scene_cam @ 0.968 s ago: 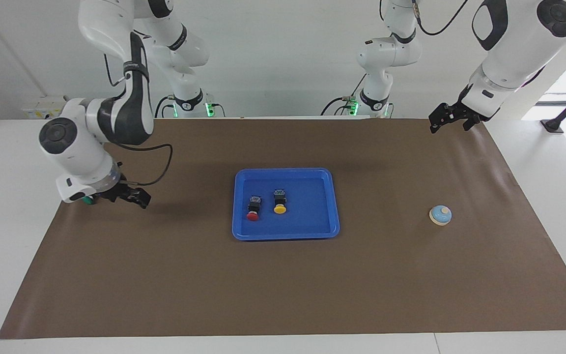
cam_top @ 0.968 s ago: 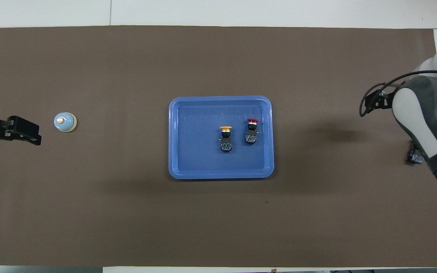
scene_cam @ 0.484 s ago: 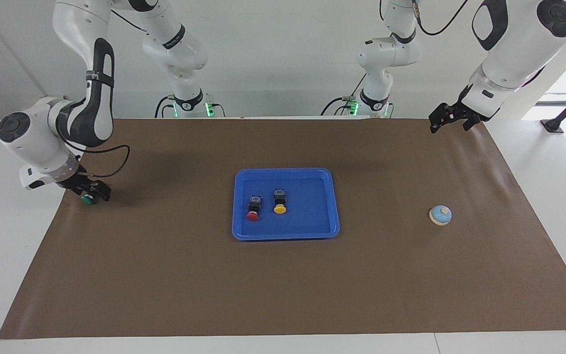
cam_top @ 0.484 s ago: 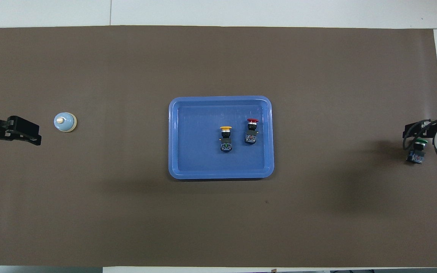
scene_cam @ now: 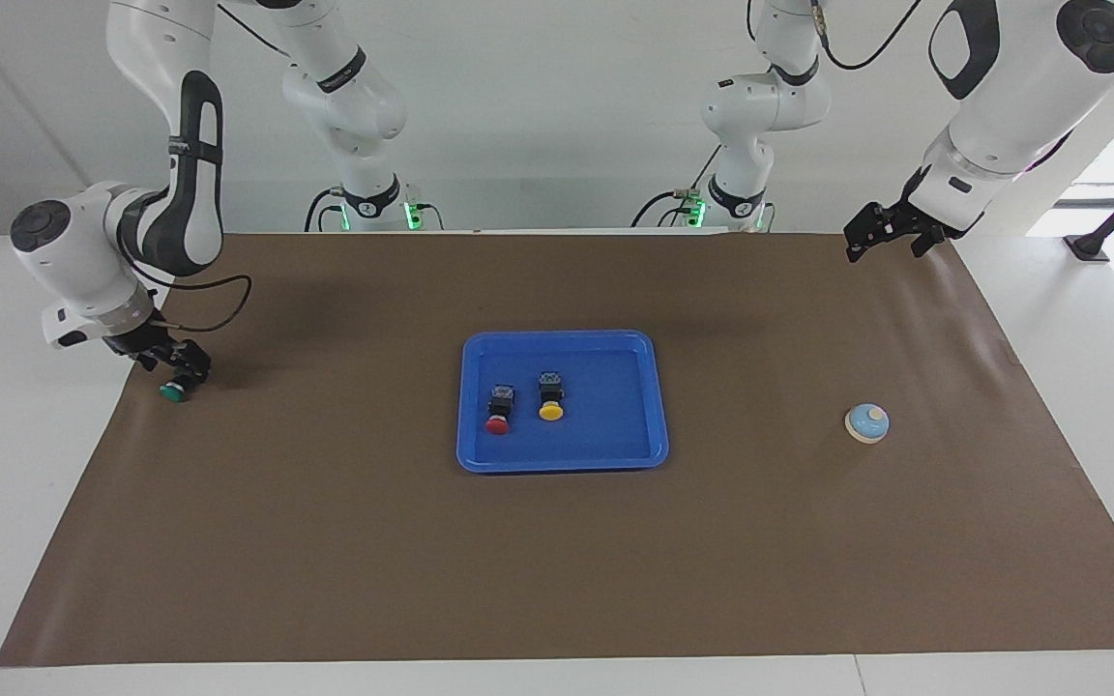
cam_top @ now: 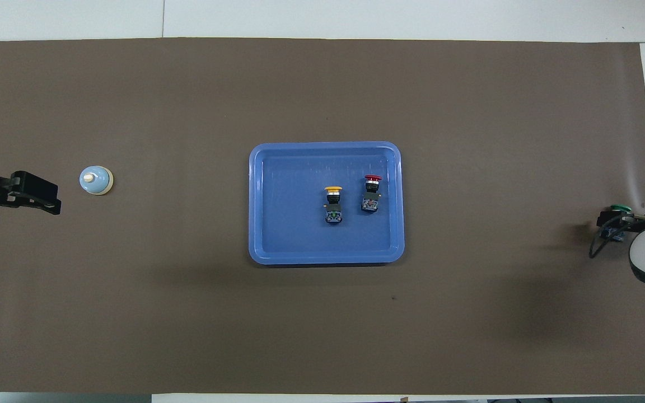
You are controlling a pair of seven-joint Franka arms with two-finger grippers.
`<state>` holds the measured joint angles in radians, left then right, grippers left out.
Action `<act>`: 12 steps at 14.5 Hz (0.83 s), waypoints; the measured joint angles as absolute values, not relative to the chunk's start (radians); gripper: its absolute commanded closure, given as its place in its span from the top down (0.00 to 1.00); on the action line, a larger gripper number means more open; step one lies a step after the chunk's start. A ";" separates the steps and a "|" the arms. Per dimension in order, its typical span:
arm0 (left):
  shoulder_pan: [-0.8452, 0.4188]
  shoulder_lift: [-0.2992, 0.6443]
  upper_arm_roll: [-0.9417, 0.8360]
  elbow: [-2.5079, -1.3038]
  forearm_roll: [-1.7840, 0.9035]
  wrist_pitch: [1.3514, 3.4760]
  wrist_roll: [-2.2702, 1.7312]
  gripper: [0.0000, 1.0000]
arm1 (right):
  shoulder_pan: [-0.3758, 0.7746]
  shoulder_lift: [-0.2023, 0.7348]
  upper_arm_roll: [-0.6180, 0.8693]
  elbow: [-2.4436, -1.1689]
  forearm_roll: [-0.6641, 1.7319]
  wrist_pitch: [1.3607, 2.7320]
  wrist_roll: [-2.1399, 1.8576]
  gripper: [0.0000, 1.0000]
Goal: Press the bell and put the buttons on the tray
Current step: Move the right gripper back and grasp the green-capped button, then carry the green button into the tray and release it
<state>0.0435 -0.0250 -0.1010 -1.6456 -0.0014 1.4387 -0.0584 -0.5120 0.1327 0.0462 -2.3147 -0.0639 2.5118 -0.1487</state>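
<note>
The green button (scene_cam: 171, 391) (cam_top: 618, 210) lies on its side on the brown mat at the right arm's end of the table. My right gripper (scene_cam: 180, 370) (cam_top: 612, 224) is low over its black body, open, with the green cap poking out past it. The blue tray (scene_cam: 562, 464) (cam_top: 325, 146) sits mid-mat, and the red button (scene_cam: 498, 411) (cam_top: 372, 193) and yellow button (scene_cam: 550, 398) (cam_top: 333, 202) lie in it side by side. Toward the left arm's end stands the light-blue bell (scene_cam: 866, 422) (cam_top: 96, 181). My left gripper (scene_cam: 881, 240) (cam_top: 40, 195) waits open in the air, holding nothing.
The brown mat (scene_cam: 557, 570) covers most of the white table. Its edge at the right arm's end runs close beside the green button. Bare mat surrounds the tray on all sides.
My right arm swung from nearer the tray out to the mat's edge and came down over the green button. The button, tray, bell and left arm stayed put.
</note>
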 measured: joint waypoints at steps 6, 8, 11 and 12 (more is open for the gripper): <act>0.044 -0.025 -0.101 -1.646 -0.001 1.439 -0.058 1.00 | -0.514 0.120 0.056 -2.339 -0.064 2.534 -0.168 0.00; 0.044 -0.025 -0.101 -1.646 -0.001 1.439 -0.058 1.00 | -0.513 0.118 0.060 -2.339 -0.064 2.533 -0.170 0.00; 0.044 -0.025 -0.101 -1.646 -0.001 1.439 -0.058 1.00 | -0.509 0.113 0.075 -2.319 -0.064 2.495 -0.175 0.00; 0.044 -0.025 -0.101 -1.646 -0.001 1.439 -0.058 1.00 | -0.491 0.111 0.082 -2.288 -0.063 2.444 -0.175 0.00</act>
<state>0.0435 -0.0250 -0.1010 -1.6456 -0.0014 1.4387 -0.0584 -0.4913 0.1110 0.0823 -2.2879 -0.0635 2.4439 -0.1745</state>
